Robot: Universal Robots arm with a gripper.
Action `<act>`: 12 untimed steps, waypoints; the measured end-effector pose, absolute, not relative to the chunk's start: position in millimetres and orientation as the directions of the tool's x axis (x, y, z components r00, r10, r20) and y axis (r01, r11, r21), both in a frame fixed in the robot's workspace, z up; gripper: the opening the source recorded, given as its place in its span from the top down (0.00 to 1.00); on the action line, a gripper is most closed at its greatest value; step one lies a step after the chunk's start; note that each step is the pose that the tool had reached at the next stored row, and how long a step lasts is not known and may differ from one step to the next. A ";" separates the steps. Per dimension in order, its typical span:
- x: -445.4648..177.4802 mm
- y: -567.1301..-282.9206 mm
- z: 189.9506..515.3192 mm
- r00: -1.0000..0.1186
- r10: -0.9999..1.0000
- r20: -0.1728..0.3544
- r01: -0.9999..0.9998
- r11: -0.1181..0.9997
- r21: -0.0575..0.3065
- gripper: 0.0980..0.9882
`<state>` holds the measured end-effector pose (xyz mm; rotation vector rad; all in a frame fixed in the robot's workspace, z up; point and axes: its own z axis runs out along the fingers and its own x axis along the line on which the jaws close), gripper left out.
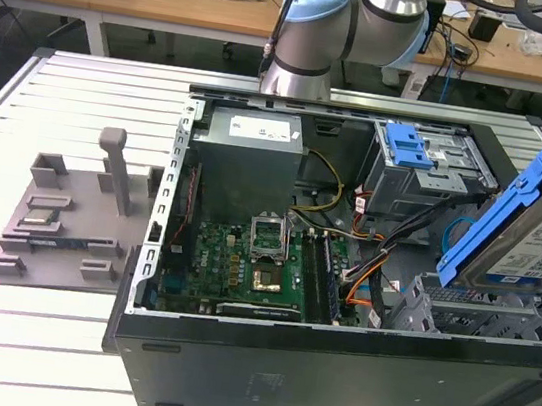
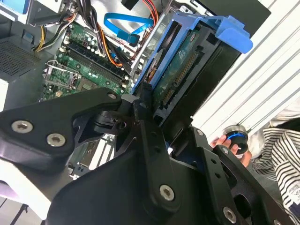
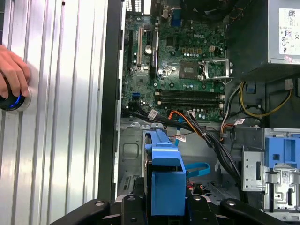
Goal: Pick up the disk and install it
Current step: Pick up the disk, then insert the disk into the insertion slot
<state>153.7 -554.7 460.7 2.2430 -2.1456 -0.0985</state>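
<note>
1. The claw is squeezing tight on the disk. Its black fingers are closing on either side of one short end, and the rest of the drive is sticking out past the tips.
2. In the first wrist view, the drive's blue carrier is sitting right in the middle between the two finger linkages.
3. Seen from the exterior view, the disk is hanging in the air, tilted, with its labelled face showing, over at the exterior view's right.
4. Its lower end is hovering near the grey drive cage in the corner of the open computer case. I honestly can't tell if it's touching the cage.
5. Going further into the case, the motherboard is lying flat with its CPU socket open. The grey power supply is sitting just beyond it, and a blue latch is perching on another drive bay.
6. A blue ribbon cable is curling around beside the cage.
7. The case is sitting on a slatted metal table, with a grey fixture plate lying close beside it toward the exterior view's left.
8. A person's hand is resting on a blue-lit knob on the table beside the case, and a striped sleeve is showing behind it.
</note>
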 end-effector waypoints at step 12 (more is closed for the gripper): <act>153.7 -554.7 454.2 0.044 -0.999 -0.021 -0.997 -0.045 0.070 0.70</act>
